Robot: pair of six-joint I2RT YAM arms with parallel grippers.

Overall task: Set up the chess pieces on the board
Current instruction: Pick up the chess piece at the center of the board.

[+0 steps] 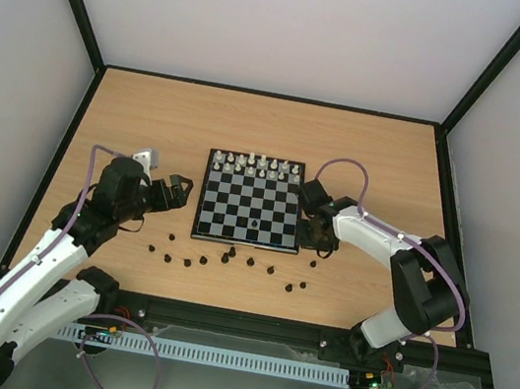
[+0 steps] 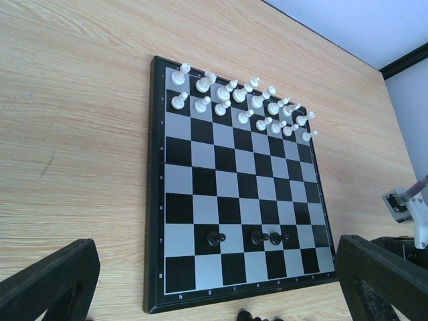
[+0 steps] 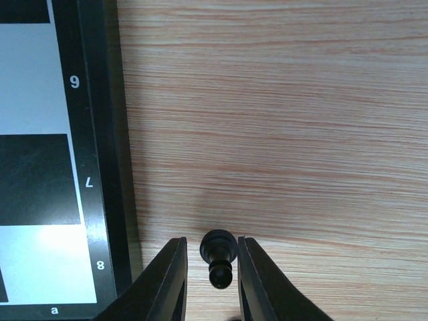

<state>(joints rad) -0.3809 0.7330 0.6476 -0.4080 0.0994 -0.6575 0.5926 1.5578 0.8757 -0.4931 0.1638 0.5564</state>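
Note:
The board (image 1: 227, 211) lies mid-table, with the white chess pieces (image 1: 261, 166) in two rows at its far edge. The left wrist view shows those white rows (image 2: 241, 100) and three black pawns (image 2: 259, 237) on the near part of the board (image 2: 200, 180). Several black pieces (image 1: 230, 254) stand loose on the table in front of it. My right gripper (image 3: 212, 267) is low beside the board's right edge (image 3: 100, 167), its jaws narrowly open around a black pawn (image 3: 219, 251). The right finger touches the pawn and a slit remains on the left. My left gripper (image 2: 215, 267) hangs wide open and empty, left of the board.
Black frame rails (image 1: 58, 151) border the wooden table on the left, right and far sides. The right arm's purple cable (image 1: 350, 165) loops above the board's right corner. More loose black pieces (image 2: 246, 315) sit just off the board's near edge.

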